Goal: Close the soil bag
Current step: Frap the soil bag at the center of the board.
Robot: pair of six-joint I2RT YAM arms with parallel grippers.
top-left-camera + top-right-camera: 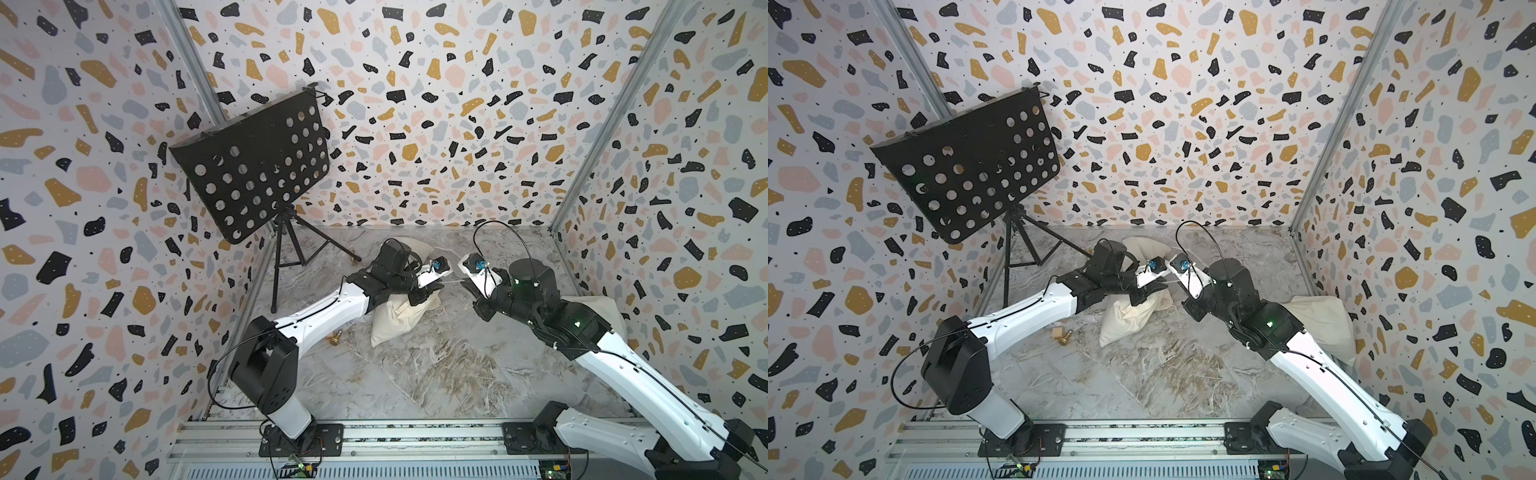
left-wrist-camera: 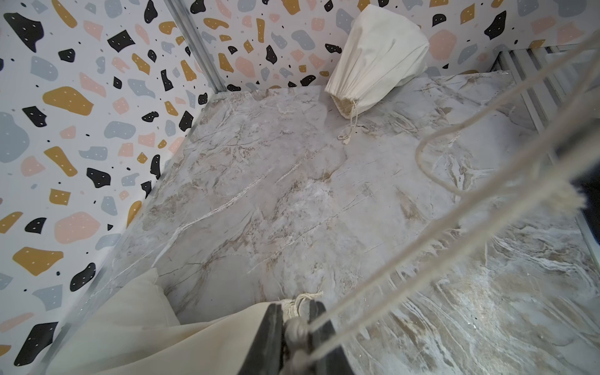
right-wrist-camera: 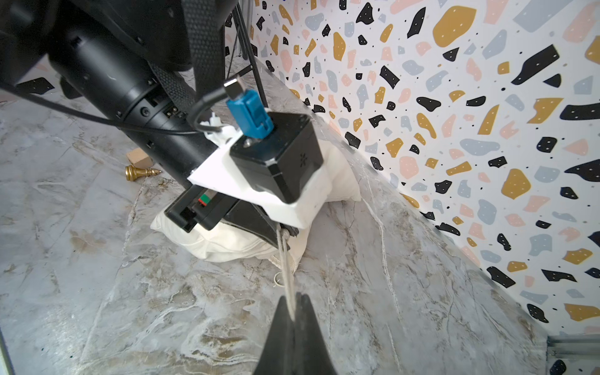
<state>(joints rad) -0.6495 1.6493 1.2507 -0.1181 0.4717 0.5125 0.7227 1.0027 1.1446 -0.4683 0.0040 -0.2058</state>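
Bag: A cream cloth drawstring bag (image 1: pixel 395 320) (image 1: pixel 1125 318) was seen lying on its side near the middle of the grey marbled tabletop (image 1: pixel 436 374). It lay under the wrist of the left arm, with its gathered neck turned toward the right arm.

Cord: A pale twisted cord (image 3: pixel 285 263) (image 2: pixel 422 246) was stretched taut from the bag's neck to the right pincer. A slack loop of it was seen hanging beside the taut run in the left wrist view.

Left pincer: The left pincer (image 2: pixel 297 305) was set at the bag's neck, its jaws narrow, with a knot of cord between them. Whether the knot was pressed or merely flanked could not be told.

Right pincer: The right pincer (image 3: pixel 293 300) was closed tightly on the cord, near the bag but not touching it.

Other bags: A second cream cloth bag (image 1: pixel 1320 320) (image 2: pixel 380 55) was leaned against the right wall, its mouth drawn in. A third pale bag (image 1: pixel 1142 249) was partly hidden behind the left arm.

Small items: A gold chess piece (image 1: pixel 1064 336) (image 3: pixel 139 172) was lying on its side just beside a small wooden block (image 3: pixel 139 156), near the left arm.

Back corner: A black perforated music stand (image 1: pixel 253 166) was stood on its tripod at the far left.
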